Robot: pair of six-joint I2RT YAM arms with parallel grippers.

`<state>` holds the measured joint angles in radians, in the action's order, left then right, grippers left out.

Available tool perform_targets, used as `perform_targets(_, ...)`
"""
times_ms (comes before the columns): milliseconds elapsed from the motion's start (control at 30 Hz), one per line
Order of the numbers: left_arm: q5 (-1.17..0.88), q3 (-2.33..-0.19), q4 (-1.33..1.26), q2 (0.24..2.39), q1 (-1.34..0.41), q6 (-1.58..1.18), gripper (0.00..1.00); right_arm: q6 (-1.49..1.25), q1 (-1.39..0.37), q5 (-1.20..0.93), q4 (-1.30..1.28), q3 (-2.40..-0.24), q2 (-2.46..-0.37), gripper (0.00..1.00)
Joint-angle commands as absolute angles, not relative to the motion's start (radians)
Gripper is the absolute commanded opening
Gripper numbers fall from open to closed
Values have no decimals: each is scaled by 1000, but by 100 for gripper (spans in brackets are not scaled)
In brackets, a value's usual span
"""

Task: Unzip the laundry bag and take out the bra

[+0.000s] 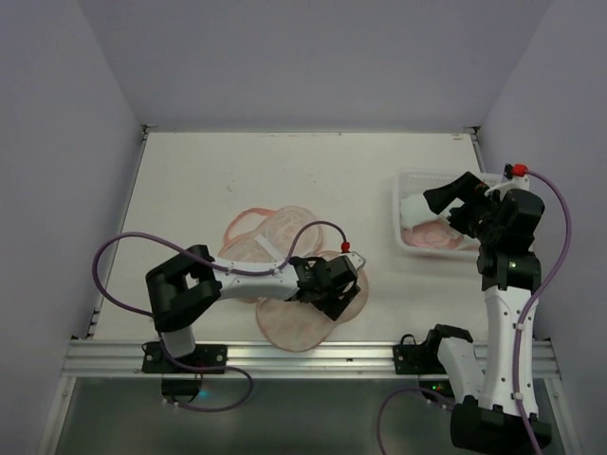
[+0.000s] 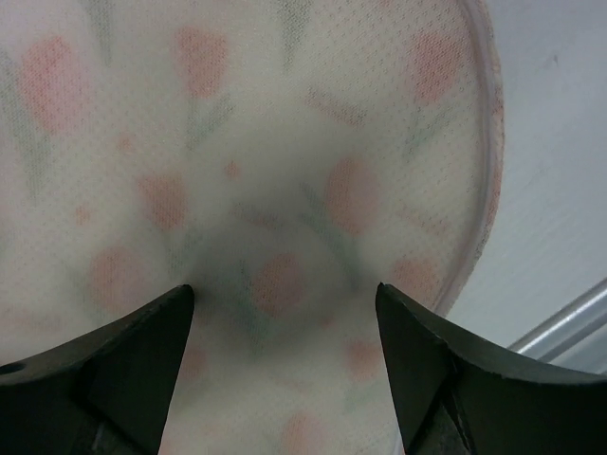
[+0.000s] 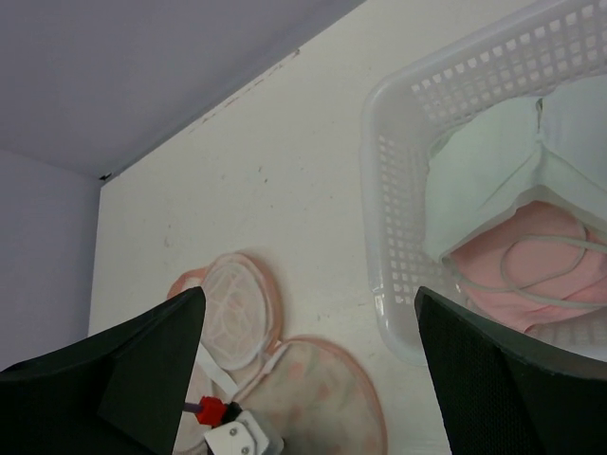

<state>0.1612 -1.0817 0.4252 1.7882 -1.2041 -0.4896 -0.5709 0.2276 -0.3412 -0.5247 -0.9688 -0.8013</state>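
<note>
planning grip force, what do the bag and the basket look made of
Bag: soft fine-mesh fabric, matte, going by the tiny woven dots and the faded print. Basket: white plastic, probably rigid, smooth with a slight sheen and moulded lattice holes.

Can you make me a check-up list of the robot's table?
Surface: off-white table, faintly scuffed.
Job's things: bag lies spread open, mesh lining showing. Cannot tell which item is the bra.
Clutter: white basket holding pale-green and pink clothes.
Pincers: left pincer open, over the bag's printed fabric; right pincer open and empty, by the basket.
Cables: purple cables loop along both arms.
Surroundings: plain pale walls; metal rail at the near edge.
</note>
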Motion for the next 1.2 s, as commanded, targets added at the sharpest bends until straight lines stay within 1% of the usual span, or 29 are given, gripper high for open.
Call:
perform_targets(0, 178, -1104, 348, 1825, -1146, -480, 81, -558, 227, -408, -515, -956, -770, 93)
perform_targets(133, 114, -1127, 281, 1877, -1022, -450, 82, -543, 227, -416, -537, -945, -735, 93)
perform_targets(267, 141, -1258, 299, 1953, -919, -405, 83, -538, 226, -420, -545, -930, -721, 93)
perform_targets(367, 152, -1357, 342, 2005, -876, -406, 84, -545, 227, -440, -541, -928, -721, 94)
perform_targets(467, 161, -1419, 403, 1997, -884, -471, 87, -538, 222, -434, -554, -945, -724, 94)
perform_targets(667, 187, -1408, 436, 1960, -930, -669, 86, -526, 207, -420, -561, -951, -726, 94)
perform_targets(767, 233, -1436, 436, 1986, -943, -704, 82, -529, 203, -422, -557, -939, -724, 94)
perform_targets(900, 282, -1492, 446, 2035, -945, -710, 74, -532, 198, -426, -554, -925, -716, 94)
perform_targets(967, 299, -1512, 445, 2052, -948, -713, 72, -534, 193, -428, -555, -919, -710, 94)
perform_targets(1100, 342, -1526, 445, 2089, -950, -712, 61, -532, 189, -431, -561, -910, -701, 94)
perform_targets(1167, 333, -1529, 446, 2109, -951, -710, 60, -532, 187, -433, -563, -904, -699, 94)
